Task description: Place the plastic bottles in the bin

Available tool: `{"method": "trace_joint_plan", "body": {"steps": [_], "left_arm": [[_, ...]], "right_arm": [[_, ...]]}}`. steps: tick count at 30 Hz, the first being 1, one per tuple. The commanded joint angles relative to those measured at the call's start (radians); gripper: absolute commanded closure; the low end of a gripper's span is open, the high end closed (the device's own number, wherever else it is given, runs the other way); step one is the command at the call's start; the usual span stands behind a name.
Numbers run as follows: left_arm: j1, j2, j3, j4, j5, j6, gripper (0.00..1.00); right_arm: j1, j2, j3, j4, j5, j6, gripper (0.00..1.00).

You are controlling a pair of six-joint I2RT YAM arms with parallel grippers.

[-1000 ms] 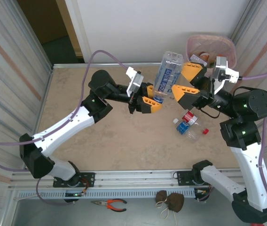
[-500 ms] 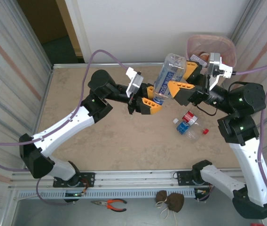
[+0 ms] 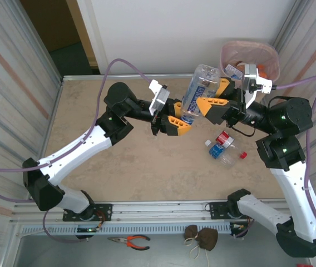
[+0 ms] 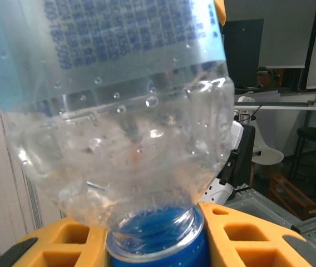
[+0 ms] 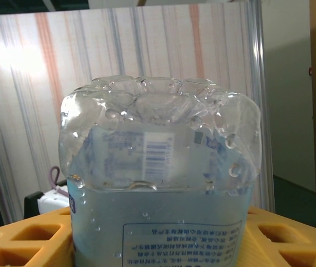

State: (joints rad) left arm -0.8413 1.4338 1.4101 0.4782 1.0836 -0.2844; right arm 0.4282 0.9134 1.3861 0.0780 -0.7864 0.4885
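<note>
Looking from my left claw (image 3: 183,115) outward, I see its yellow fingers pinched on the blue cap of a clear bottle (image 3: 196,94), which is held neck down. My right claw (image 3: 209,93) is closed around the same bottle's body higher up. Both hold it in the air above the tabletop (image 3: 119,161), toward its far right corner. The bottle is transparent, with a pale blue printed label, droplets inside and a dimpled base. I count three bottles outside the bin (image 3: 269,53): this one, and two more, one (image 3: 223,147) with a red label and one with a blue label. They lie near the tabletop's right edge, with a red cap (image 3: 243,155) on the red-labelled one. The bin stands just past the far right corner; I cannot count what it holds.
</note>
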Motion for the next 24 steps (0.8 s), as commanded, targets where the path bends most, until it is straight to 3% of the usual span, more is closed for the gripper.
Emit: {"method": "trace_joint_plan", "body": {"steps": [1,8,15,20,24], "left_arm": [[-0.007,-0.031,0.019,0.031,-0.011,0.024,0.59],[-0.008,-0.091,-0.048,-0.037,-0.138,0.102,0.38],[-0.005,-0.197,-0.172,-0.092,-0.323,0.186,0.33],[0.001,-0.243,-0.233,-0.090,-0.366,0.194,0.33],[0.002,-0.272,-0.262,-0.103,-0.387,0.208,0.33]], "right_arm": [[0.010,-0.019,0.023,0.010,-0.009,-0.017,0.45],[0.009,-0.029,0.044,-0.085,0.091,-0.102,0.46],[-0.019,0.010,0.114,-0.237,0.270,-0.213,0.48],[-0.141,0.070,0.177,-0.288,0.333,-0.208,0.48],[-0.325,0.177,0.214,-0.305,0.344,-0.132,0.51]]}}
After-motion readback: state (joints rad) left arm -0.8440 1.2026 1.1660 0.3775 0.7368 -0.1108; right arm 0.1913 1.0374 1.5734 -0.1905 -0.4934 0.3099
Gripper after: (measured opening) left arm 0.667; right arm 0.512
